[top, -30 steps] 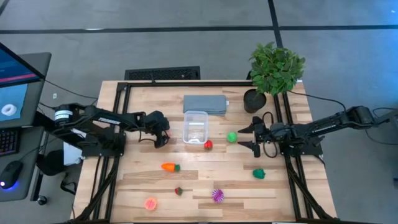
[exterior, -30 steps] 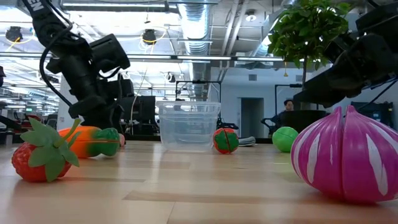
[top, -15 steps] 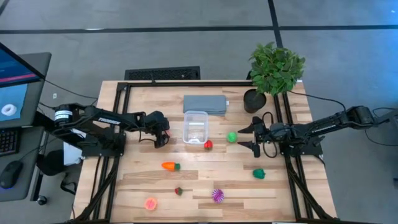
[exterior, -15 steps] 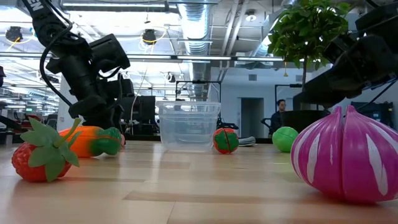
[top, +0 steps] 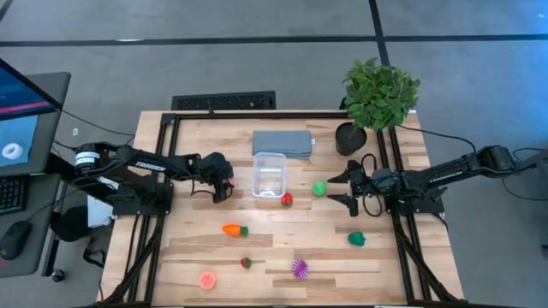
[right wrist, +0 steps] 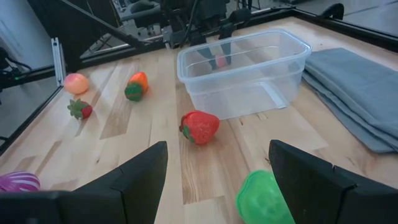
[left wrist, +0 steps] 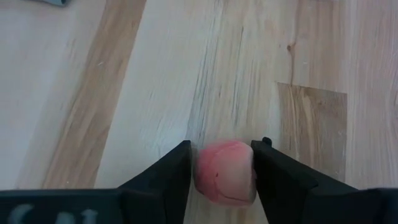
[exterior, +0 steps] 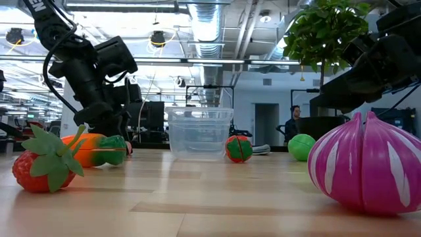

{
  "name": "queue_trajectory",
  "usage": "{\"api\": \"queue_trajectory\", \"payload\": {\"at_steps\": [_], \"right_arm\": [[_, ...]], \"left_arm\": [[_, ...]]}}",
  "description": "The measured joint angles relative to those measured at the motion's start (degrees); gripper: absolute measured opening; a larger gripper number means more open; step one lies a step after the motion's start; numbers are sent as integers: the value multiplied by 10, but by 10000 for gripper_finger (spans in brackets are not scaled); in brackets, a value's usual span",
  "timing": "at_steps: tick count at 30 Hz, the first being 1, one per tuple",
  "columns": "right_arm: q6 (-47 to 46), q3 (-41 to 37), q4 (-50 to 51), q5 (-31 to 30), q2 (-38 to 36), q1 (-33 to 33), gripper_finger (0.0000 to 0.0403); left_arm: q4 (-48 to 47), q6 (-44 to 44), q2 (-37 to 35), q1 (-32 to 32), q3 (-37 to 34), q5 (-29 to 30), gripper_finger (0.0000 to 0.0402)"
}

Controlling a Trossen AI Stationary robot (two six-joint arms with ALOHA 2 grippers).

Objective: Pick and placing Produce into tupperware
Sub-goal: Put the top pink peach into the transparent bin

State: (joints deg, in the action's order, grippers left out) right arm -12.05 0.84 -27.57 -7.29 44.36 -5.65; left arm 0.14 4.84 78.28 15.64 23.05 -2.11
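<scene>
My left gripper point(top: 224, 190) point(left wrist: 225, 155) is left of the clear tupperware point(top: 269, 174) point(exterior: 198, 133) and shut on a small pink-red piece of produce point(left wrist: 225, 172). My right gripper point(top: 342, 188) point(right wrist: 217, 180) waits open right of the tub, holding nothing. Loose on the wood lie a red piece point(top: 287, 199) by the tub's near corner, a green ball point(top: 319, 188), a green piece point(top: 357, 239), an orange carrot point(top: 234, 229), a strawberry point(top: 246, 263), a purple onion point(top: 300, 269) and a pink piece point(top: 207, 280). My left gripper pinches the pink-red piece by its two opposite sides point(left wrist: 202, 174) between its two fingers point(left wrist: 174, 171). The fingers slant down at it from the table's left side. The piece sits low against the wood; whether it is lifted clear I cannot tell.
A folded grey pad point(top: 282, 143) lies just beyond the tub. A potted plant point(top: 377, 94) stands at the far right corner. A dark frame point(top: 163, 171) runs along the table's edges. Bare wood lies between the tub and the near produce.
My left gripper has shut its fingers on the pink-red piece while the arm kept its place. Nothing else on the table has moved.
</scene>
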Motion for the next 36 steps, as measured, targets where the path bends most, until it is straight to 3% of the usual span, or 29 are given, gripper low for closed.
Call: {"api": "queue_trajectory", "payload": {"at_steps": [20,36], "right_arm": [[0,0,0,0,0,0,306],[0,0,0,0,0,0,306]], "left_arm": [[-50,6,0,0,43,-1,128],[-252,52,0,-2,218,-7,127]]}}
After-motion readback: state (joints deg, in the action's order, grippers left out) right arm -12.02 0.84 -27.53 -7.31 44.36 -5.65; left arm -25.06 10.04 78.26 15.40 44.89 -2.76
